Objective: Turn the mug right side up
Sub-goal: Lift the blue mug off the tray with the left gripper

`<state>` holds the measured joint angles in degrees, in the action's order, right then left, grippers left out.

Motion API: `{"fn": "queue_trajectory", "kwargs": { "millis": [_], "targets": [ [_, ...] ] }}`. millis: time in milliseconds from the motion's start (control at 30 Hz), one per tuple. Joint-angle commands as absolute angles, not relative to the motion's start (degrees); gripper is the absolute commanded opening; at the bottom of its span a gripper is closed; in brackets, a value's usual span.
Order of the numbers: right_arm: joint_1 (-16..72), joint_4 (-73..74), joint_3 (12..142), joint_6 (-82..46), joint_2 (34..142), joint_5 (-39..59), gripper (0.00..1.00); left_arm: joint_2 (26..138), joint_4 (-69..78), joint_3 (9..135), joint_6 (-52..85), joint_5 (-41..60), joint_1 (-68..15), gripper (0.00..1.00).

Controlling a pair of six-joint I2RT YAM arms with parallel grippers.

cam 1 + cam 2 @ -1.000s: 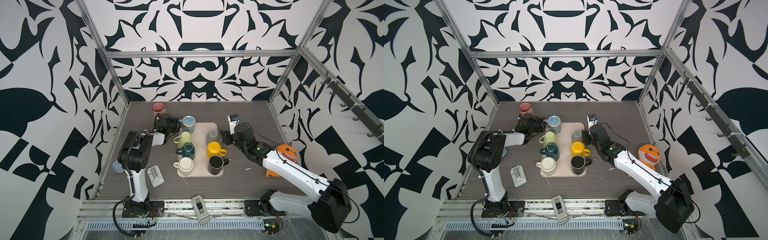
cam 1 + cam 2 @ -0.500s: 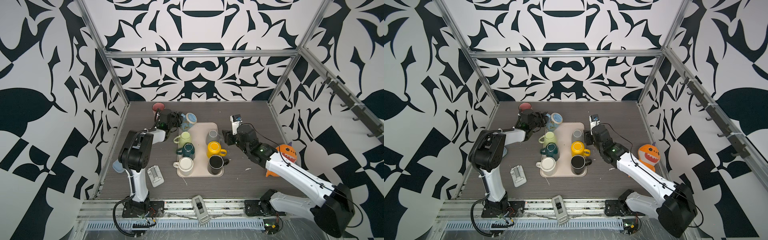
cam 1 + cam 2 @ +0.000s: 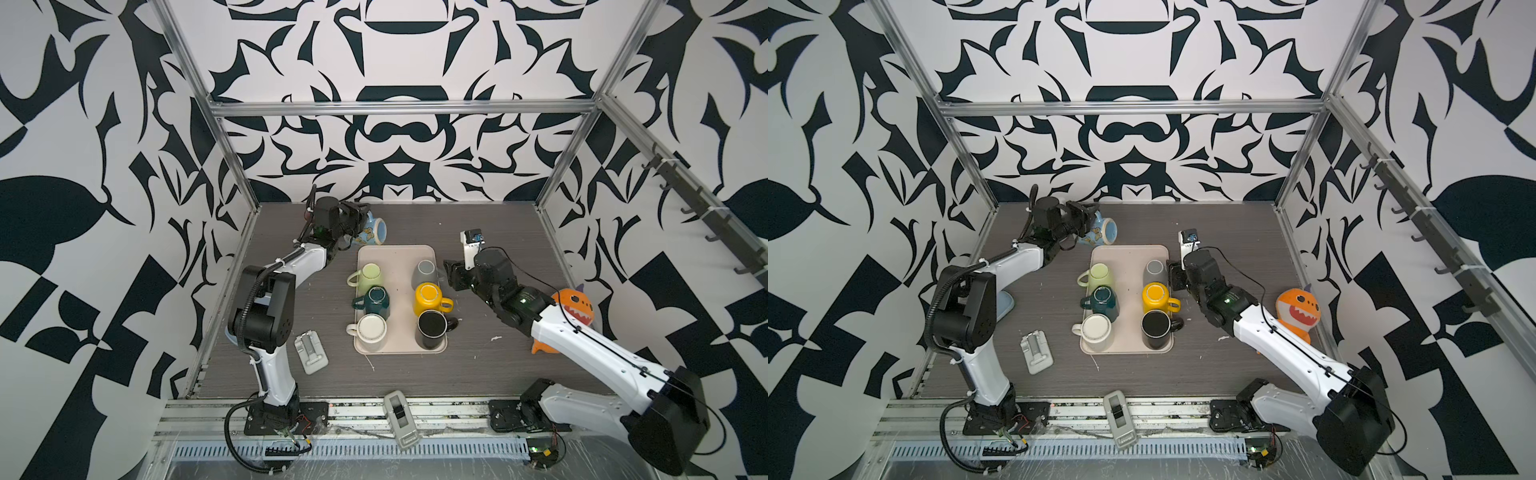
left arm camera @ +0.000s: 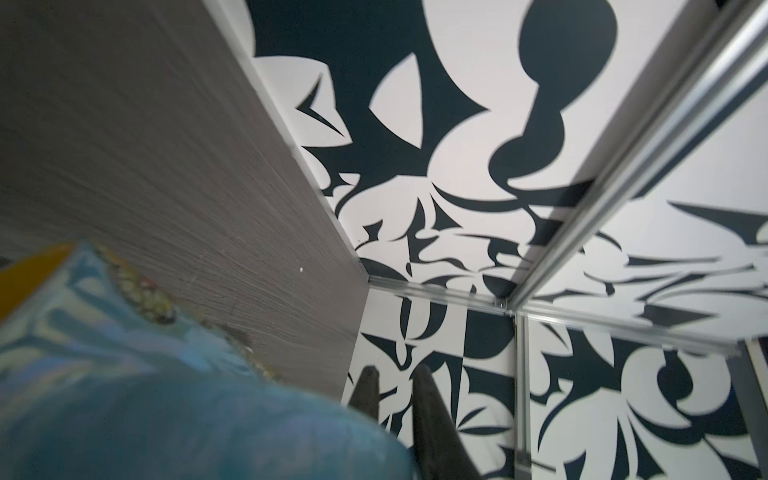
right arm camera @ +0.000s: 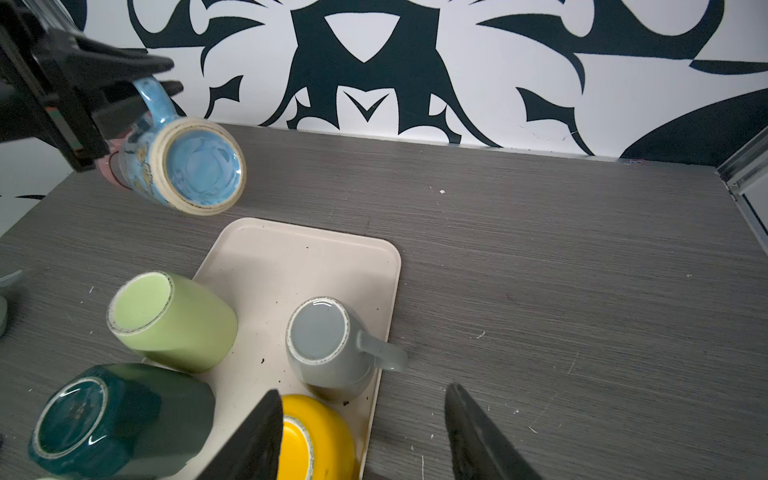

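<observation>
A: Where's the mug rn?

B: The blue mug (image 3: 372, 232) hangs in the air at the far left, just beyond the tray (image 3: 395, 254)'s far-left corner. It's on its side w/ the pale-ringed end facing right (the base, I think). Your left gripper (image 3: 353, 215) pinches its handle (image 5: 151, 97). The right gripper (image 5: 365, 390) is spread and empty, near the grey mug (image 5: 328, 345).

A: Best way to finish?

B: Roll your wrist slowly till the mouth faces up, since a handle pinch can swivel. Then set it flat before letting go.

A: Room?

B: The table (image 3: 478, 232) is bare beside it, but the back wall (image 3: 395, 145) is close.
</observation>
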<state>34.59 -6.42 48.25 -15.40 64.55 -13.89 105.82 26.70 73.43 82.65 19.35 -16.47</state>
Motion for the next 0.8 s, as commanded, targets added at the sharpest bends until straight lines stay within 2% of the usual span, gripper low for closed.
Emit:
{"fn": "queue_trajectory", "kwargs": {
  "millis": [0, 67, 167, 267, 367, 633, 767],
  "targets": [
    [34.4, -5.9, 49.8, -16.4, 63.9, -13.2, 0.63, 101.1, 31.1, 76.3, 71.0, 29.2, -16.6, 0.0],
    [34.4, -6.4, 50.2, -16.4, 63.7, -13.0, 0.63, 99.0, 29.4, 75.8, 65.3, 31.5, -17.0, 0.0],
    [34.4, -6.9, 50.6, -16.2, 63.4, -13.0, 0.63, 94.3, 17.5, 76.4, 51.3, 30.1, -18.3, 0.0],
    [34.4, -7.0, 51.4, -15.9, 63.5, -12.4, 0.63, 89.8, 1.1, 79.1, 34.0, 21.7, -21.8, 0.0],
    [34.4, -7.3, 52.9, -15.7, 64.2, -11.6, 0.61, 86.5, -6.6, 80.0, 21.6, 14.8, -25.1, 0.0],
    [34.3, -11.0, 61.4, -12.8, 67.7, -5.9, 0.49, 77.6, -2.7, 71.0, 2.4, 2.2, -30.9, 0.0],
    [33.8, -13.4, 66.6, -11.7, 69.4, -1.2, 0.49, 74.1, 2.1, 66.2, -5.3, -2.8, -33.4, 0.0]
  ]
}}
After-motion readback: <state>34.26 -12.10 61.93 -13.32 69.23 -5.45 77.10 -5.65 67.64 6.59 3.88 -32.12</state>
